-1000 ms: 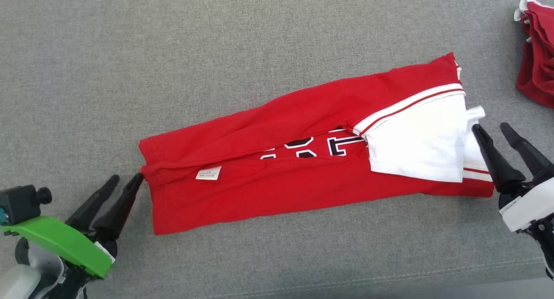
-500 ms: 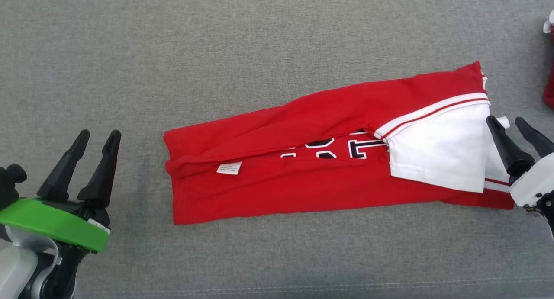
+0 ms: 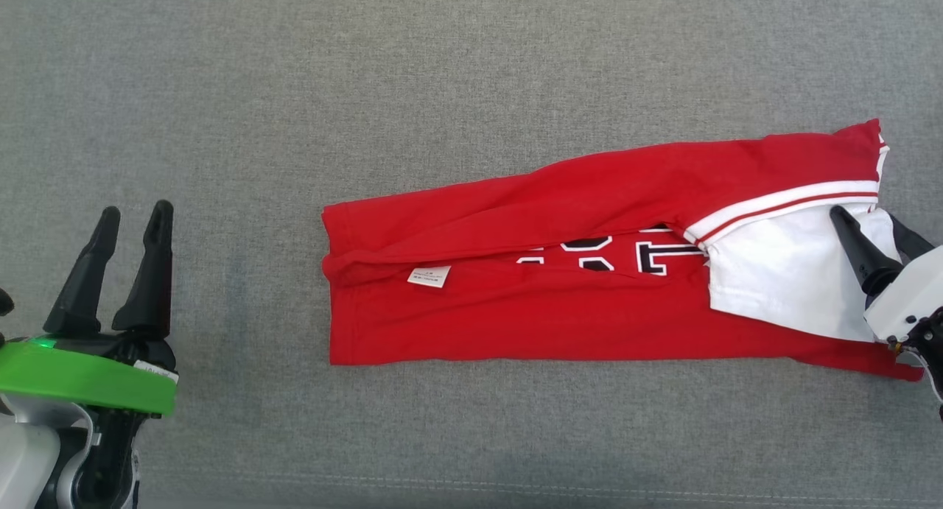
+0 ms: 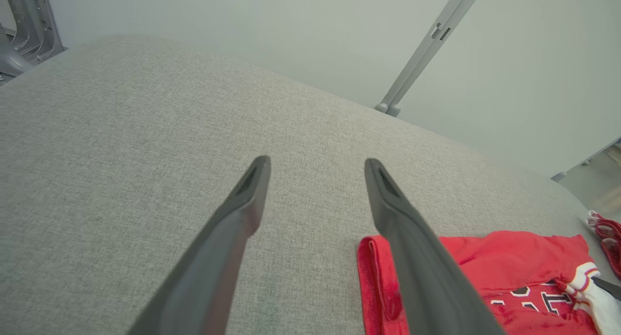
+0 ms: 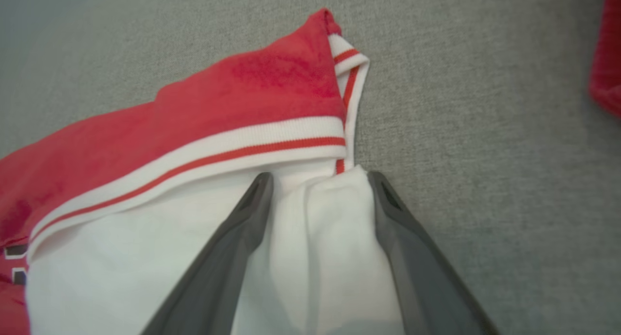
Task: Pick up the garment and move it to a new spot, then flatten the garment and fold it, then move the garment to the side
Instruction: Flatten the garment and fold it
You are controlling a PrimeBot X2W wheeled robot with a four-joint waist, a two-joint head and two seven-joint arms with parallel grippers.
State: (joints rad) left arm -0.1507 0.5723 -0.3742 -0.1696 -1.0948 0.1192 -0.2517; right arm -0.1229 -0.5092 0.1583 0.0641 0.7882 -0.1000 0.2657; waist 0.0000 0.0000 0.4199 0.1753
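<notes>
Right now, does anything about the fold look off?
Yes. The garment is folded unevenly: the two long flaps leave a gap showing the lettering, and the white sleeve lies bunched at its right end, between the right gripper's open fingers.

Garment [image 3: 560, 325]: bright red body. Sleeve [image 3: 781, 288] plain white. Trim [image 3: 781, 207] white with thin red stripe. Lettering [image 3: 648, 255] black, outlined white. Label [image 3: 429, 276] white. Worktop [image 3: 368, 89]: mottled grey weave. Left pincer [image 3: 136, 208] black, green collar [image 3: 81, 373]. Right pincer [image 3: 863, 216] black, white housing [image 3: 902, 295]. Second cloth [image 5: 606, 58] red.
</notes>
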